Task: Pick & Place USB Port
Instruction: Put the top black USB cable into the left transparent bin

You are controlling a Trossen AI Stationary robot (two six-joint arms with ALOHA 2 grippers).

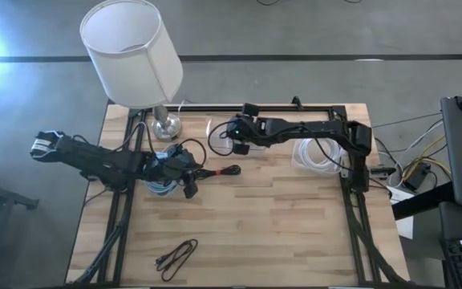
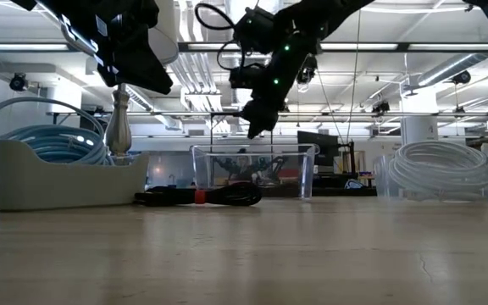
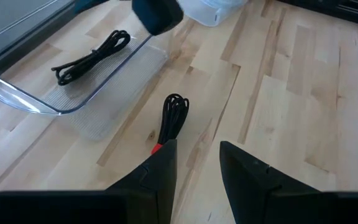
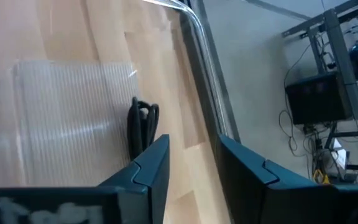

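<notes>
- Cable bundle [image 3: 171, 119] with a red tie is left lying on the table, just beyond the empty, parted left gripper [image 3: 197, 163].
- Right gripper [image 4: 188, 165] is held apart and empty above the clear tray [image 4: 67, 118].

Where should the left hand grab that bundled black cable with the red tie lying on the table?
Grip the bundled black cable across its middle, just past the red tie, coming straight down from above. It lies flat on the table as a narrow bundle, so open fingers can straddle it crosswise. The left hand is open and right over its tied end.
</notes>
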